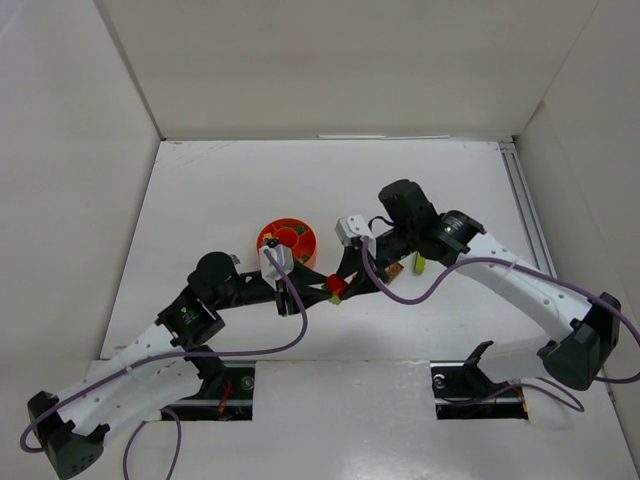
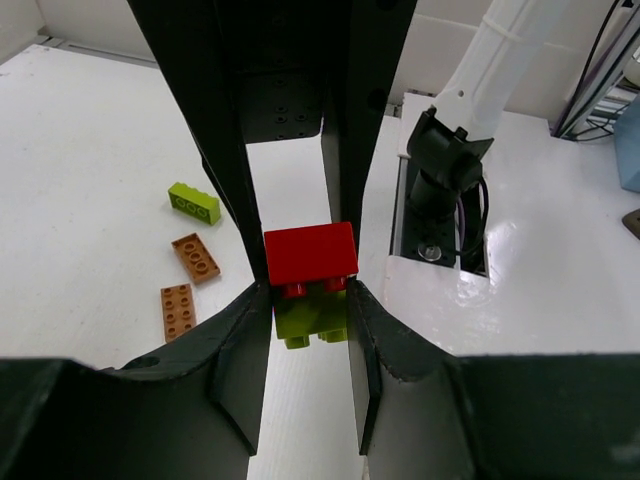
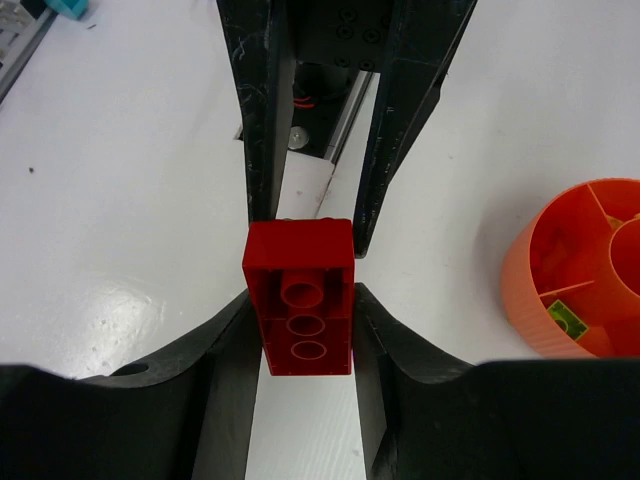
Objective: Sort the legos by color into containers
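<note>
A red brick (image 1: 336, 287) stacked on a lime-yellow brick (image 2: 312, 320) hangs between both grippers near the table's middle. My left gripper (image 1: 322, 291) is shut on the lime-yellow brick, with the red brick (image 2: 310, 254) above its fingertips (image 2: 250, 330). My right gripper (image 1: 346, 279) is shut on the red brick (image 3: 300, 300), whose hollow underside faces the right wrist camera. The red-orange bowl (image 1: 287, 241) stands just behind the left gripper and holds a few bricks; a lime piece lies in one compartment in the right wrist view (image 3: 560, 315).
A loose lime-yellow brick (image 1: 419, 264) and a brown plate (image 1: 396, 268) lie under the right arm. The left wrist view shows that lime brick (image 2: 195, 203) and two brown plates (image 2: 196, 257) (image 2: 178, 311). White walls enclose the table; arm mounts sit at the near edge.
</note>
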Controlling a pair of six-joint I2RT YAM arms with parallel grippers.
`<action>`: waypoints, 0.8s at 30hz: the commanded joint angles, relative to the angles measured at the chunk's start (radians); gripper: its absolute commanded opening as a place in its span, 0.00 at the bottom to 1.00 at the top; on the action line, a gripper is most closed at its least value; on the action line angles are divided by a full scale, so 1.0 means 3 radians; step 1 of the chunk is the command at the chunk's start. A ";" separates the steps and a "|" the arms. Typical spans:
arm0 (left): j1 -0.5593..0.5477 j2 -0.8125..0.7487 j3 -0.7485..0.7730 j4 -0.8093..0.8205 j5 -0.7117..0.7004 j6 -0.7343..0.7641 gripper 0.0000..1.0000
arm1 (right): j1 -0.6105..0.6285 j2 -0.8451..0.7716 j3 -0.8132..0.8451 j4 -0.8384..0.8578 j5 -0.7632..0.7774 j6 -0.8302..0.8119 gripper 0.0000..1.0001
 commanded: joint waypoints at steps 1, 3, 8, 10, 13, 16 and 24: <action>-0.0003 -0.0030 -0.0011 0.0202 0.0064 0.0077 0.18 | -0.0014 0.0025 0.0170 -0.0029 -0.0226 -0.0064 0.40; -0.0003 -0.0030 -0.0011 0.0233 0.0064 0.0077 0.18 | -0.0014 0.0025 0.0170 -0.0029 -0.0257 -0.0064 0.34; -0.0003 -0.0030 -0.0011 0.0233 0.0019 0.0107 0.26 | -0.0014 0.0025 0.0170 0.0001 -0.0339 -0.0064 0.16; -0.0003 -0.0030 -0.0011 0.0233 -0.0027 0.0107 0.52 | -0.0014 0.0025 0.0170 0.0032 -0.0309 -0.0064 0.08; -0.0003 -0.0076 -0.0011 0.0233 -0.0166 0.0072 0.81 | -0.0050 0.0025 0.0170 0.0190 -0.0186 0.0227 0.00; -0.0003 -0.0254 -0.0097 0.0263 -0.0196 0.0041 0.95 | -0.0238 0.0025 0.0134 0.0267 -0.0323 0.0396 0.00; -0.0003 -0.0312 -0.0200 0.0417 -0.0539 -0.0086 1.00 | -0.0449 0.0031 -0.0004 0.0620 -0.0793 0.0830 0.00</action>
